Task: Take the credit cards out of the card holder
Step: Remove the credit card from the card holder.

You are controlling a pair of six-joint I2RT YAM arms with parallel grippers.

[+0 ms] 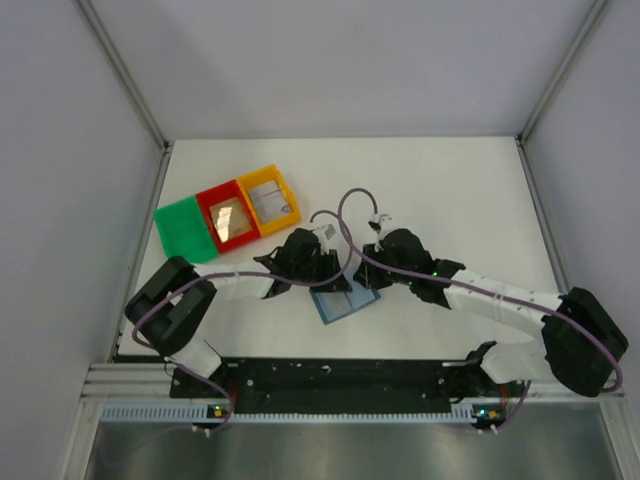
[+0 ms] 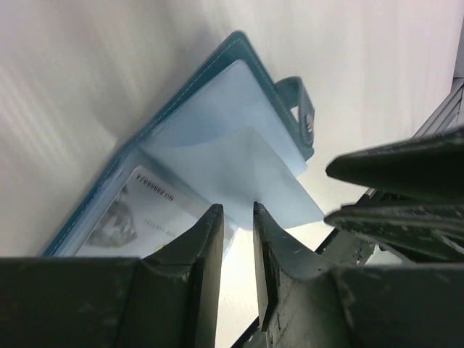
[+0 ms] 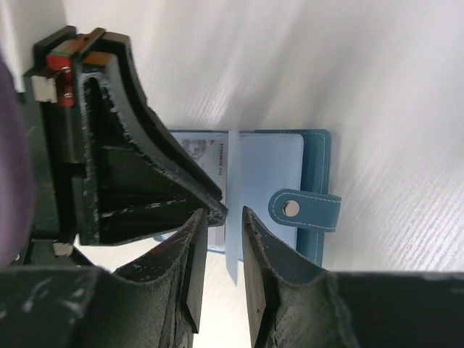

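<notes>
The blue card holder point(image 1: 345, 302) lies open on the white table between my two grippers. In the left wrist view a card point(image 2: 134, 210) sits in its left pocket and a pale blue sleeve point(image 2: 254, 163) stands up from the spine. My left gripper point(image 2: 238, 210) is open a narrow gap just above that sleeve's near edge and holds nothing. My right gripper point(image 3: 225, 212) is open with the sleeve's thin edge point(image 3: 233, 246) lying in line with its gap. The snap strap point(image 3: 304, 210) lies on the right panel. The left fingers point(image 3: 145, 181) crowd in from the left.
A green tray point(image 1: 183, 228), a red tray point(image 1: 207, 200) and a yellow tray point(image 1: 262, 178) stand in a row at the back left. The red and yellow trays each hold a card. Grey walls enclose the table on both sides.
</notes>
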